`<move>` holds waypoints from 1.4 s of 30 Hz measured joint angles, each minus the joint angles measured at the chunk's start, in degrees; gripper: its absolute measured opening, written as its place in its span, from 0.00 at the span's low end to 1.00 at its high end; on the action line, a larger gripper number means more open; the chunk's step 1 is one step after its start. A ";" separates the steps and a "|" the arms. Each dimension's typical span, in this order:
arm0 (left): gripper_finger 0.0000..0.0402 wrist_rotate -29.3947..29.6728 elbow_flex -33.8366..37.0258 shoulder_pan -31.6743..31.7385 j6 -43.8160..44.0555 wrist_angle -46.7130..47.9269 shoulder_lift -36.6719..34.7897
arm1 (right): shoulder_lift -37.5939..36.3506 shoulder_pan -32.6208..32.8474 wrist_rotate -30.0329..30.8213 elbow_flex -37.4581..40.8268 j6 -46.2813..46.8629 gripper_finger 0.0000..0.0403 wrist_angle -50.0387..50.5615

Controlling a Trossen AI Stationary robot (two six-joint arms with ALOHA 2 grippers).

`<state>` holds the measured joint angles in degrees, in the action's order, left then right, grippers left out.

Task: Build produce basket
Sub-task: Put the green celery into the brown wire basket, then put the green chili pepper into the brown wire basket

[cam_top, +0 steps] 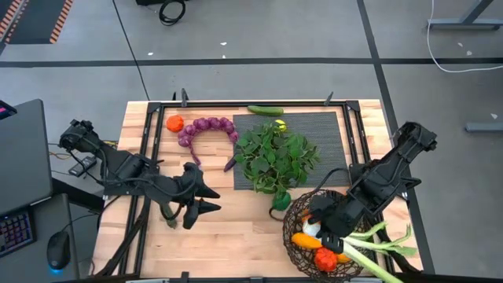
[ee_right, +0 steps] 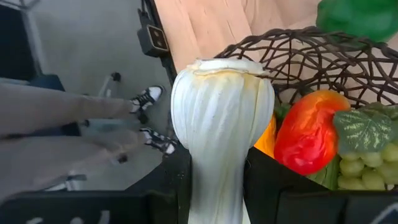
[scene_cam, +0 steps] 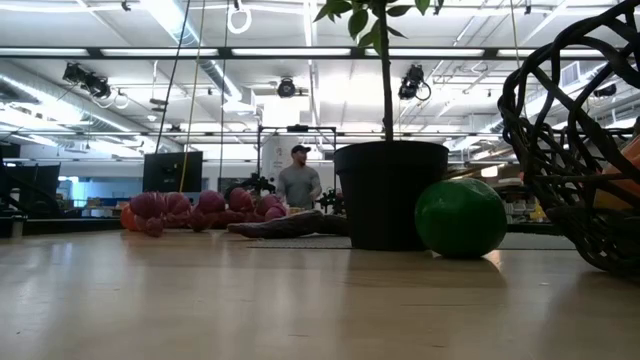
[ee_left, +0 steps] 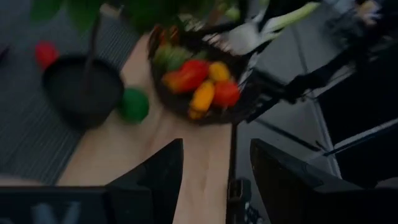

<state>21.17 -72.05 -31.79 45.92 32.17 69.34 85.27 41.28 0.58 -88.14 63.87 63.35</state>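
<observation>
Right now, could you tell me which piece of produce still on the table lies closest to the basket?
The round green lime, on bare wood beside the basket rim. The purple grapes, cucumber and small orange tomato all lie toward the far edge.

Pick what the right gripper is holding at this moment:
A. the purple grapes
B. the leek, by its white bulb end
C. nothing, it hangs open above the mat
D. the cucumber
B: in the right wrist view the right gripper has its fingers closed on the leek by its white end, over the basket; the high view shows its green leaves trailing past the rim.
</observation>
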 joint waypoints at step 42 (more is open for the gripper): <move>0.83 -19.38 0.02 -6.00 30.30 38.67 7.18 | 1.87 0.39 -0.20 0.45 -3.19 0.85 9.64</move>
<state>1.79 -72.03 -37.79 76.22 70.84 76.52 87.14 41.67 0.38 -87.69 60.68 72.99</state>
